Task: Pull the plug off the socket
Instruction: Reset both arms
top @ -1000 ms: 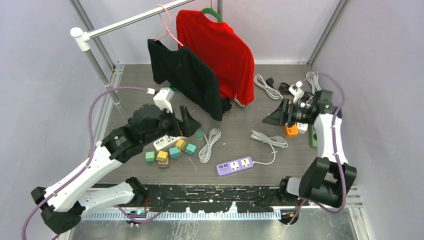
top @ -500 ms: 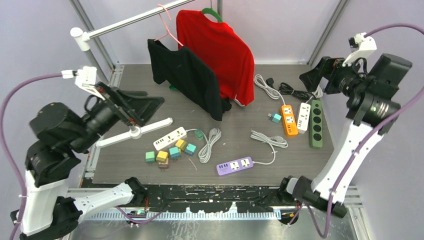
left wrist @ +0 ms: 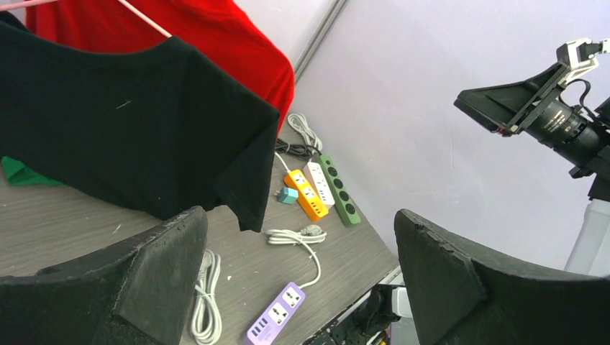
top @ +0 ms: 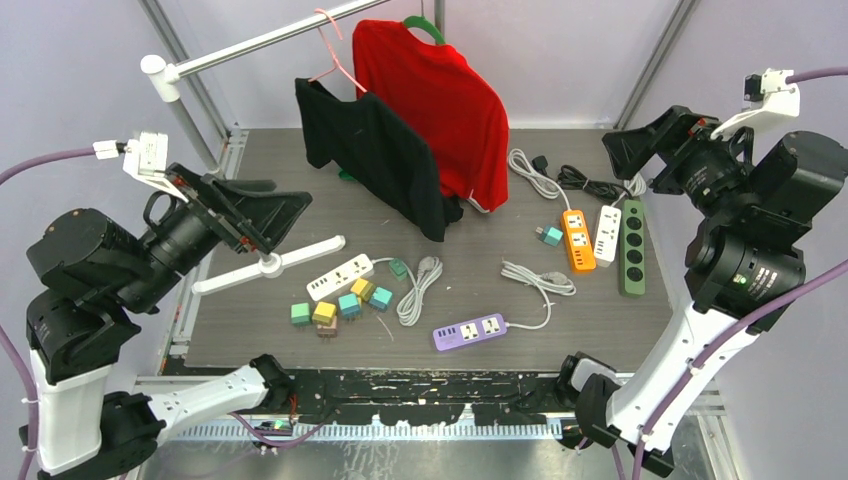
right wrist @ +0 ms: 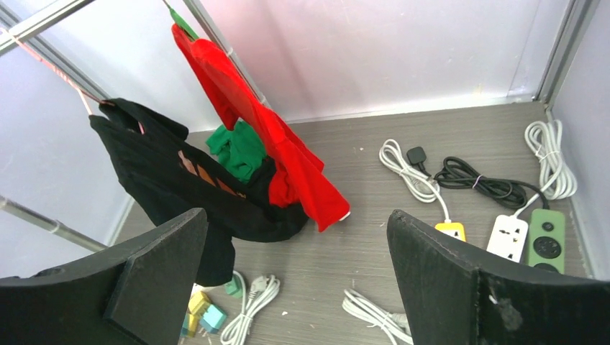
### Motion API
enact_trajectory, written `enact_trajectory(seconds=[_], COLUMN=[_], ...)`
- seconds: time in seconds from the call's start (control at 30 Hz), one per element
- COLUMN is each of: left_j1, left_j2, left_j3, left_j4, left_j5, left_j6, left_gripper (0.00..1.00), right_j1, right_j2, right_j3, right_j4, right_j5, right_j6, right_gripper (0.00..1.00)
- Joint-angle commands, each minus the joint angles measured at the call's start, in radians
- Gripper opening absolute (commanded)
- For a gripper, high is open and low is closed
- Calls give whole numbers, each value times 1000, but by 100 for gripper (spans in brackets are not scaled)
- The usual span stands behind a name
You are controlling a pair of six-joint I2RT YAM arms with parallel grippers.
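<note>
An orange power strip (top: 577,238) lies at the table's right, and a small teal plug (top: 549,236) sits against its left side. Both show in the left wrist view: the strip (left wrist: 306,192) and the plug (left wrist: 289,195). I cannot tell whether the plug is seated in a socket. A green plug (top: 398,268) lies by the end of a white strip (top: 340,277). My left gripper (top: 285,200) is open and empty, raised high at the left (left wrist: 298,215). My right gripper (top: 640,140) is open and empty, raised high at the right (right wrist: 295,215).
A black shirt (top: 375,155) and a red shirt (top: 440,100) hang from a rail (top: 260,40) at the back. A purple strip (top: 469,331), coiled white cables (top: 418,290), coloured blocks (top: 340,305), a second white strip (top: 607,233) and a green strip (top: 631,247) lie on the table.
Both arms have lifted from the table to high positions at the sides, both grippers empty. The orange strip and teal plug, covered by the right gripper a second ago, now show.
</note>
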Motion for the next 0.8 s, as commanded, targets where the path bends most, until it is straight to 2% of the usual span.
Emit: enact_trajectory(seconds=[0.0, 0.77], left_j1=[3, 5], left_j2=[-19, -55], left_j3=[1, -48], left_j4=[6, 2], left_j5=[-34, -87], left_j6=[35, 82], left_gripper=[100, 100], right_j1=[1, 1], right_j2=[6, -13], right_j3=[6, -59], right_j4=[57, 128], right_j5=[26, 3], right_j6=[106, 158], right_gripper=[100, 100])
